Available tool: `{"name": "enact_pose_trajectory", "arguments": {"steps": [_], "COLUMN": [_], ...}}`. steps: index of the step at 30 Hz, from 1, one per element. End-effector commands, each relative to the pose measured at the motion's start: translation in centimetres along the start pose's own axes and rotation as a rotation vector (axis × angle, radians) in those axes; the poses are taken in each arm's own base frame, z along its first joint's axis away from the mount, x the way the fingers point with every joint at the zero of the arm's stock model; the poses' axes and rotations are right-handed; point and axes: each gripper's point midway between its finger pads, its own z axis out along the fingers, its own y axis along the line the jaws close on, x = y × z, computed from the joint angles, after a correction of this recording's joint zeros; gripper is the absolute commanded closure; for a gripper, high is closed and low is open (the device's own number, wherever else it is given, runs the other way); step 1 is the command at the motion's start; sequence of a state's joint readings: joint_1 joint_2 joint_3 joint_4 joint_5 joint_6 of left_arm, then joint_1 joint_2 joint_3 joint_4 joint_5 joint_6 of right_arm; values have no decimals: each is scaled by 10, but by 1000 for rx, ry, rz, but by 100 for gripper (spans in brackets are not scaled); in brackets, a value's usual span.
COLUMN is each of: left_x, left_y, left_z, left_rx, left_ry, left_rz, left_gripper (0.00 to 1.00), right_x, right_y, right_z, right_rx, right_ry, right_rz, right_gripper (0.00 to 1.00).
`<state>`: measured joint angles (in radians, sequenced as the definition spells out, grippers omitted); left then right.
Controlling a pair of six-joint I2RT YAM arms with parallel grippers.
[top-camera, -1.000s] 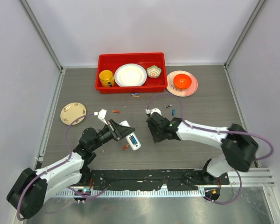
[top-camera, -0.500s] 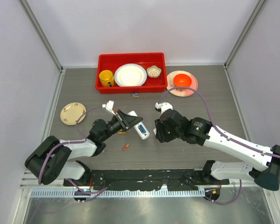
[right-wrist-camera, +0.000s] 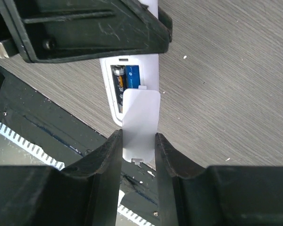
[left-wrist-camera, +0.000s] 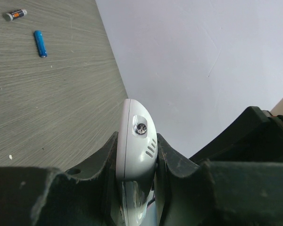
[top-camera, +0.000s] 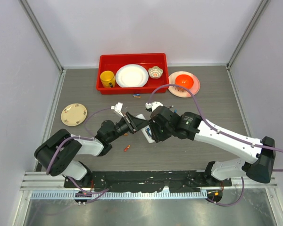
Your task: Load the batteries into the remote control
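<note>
Both arms have converged since the earlier frame. My left gripper point(left-wrist-camera: 136, 157) is clamped on the remote control point(left-wrist-camera: 136, 132), steadying it. Two batteries point(right-wrist-camera: 125, 80) sit in its slot. My right gripper point(right-wrist-camera: 137, 139) pinches the cover point(right-wrist-camera: 140, 115) over the slot's lower end, apparently to slide it shut.

The grey wood-grain tabletop point(top-camera: 217, 103) carries a red tray point(top-camera: 132, 89) at its far edge, with a pink plate point(top-camera: 194, 90) just beside the tray's right end. A beige plate point(top-camera: 74, 114) lies well apart on the left. Loose batteries lie scattered: two tiny ones point(top-camera: 137, 96) just before the tray, a red battery point(top-camera: 127, 148) nearer the arms, and a blue battery point(left-wrist-camera: 40, 43) near a black battery point(left-wrist-camera: 15, 14).
</note>
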<state>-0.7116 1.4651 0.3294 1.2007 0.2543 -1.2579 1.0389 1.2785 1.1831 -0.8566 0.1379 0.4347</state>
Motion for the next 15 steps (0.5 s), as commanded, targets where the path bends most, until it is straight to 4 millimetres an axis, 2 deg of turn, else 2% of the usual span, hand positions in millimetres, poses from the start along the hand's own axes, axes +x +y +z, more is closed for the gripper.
{"name": "enact_pose_trajectory", "arguments": {"steps": [1, 15], "left_x": [-9, -2], "left_y": [-32, -30], "left_z": [9, 7], "left_rx": [118, 127], "left_ry": [-16, 17], "left_rz": [12, -4], "left_gripper": [100, 100], "right_x": [-19, -28], "right_y": [9, 12], "right_z": [-9, 10], "right_rx": [-23, 6], "right_ry": [-34, -21], "right_rz": [-35, -64], "right_gripper": [99, 99]}}
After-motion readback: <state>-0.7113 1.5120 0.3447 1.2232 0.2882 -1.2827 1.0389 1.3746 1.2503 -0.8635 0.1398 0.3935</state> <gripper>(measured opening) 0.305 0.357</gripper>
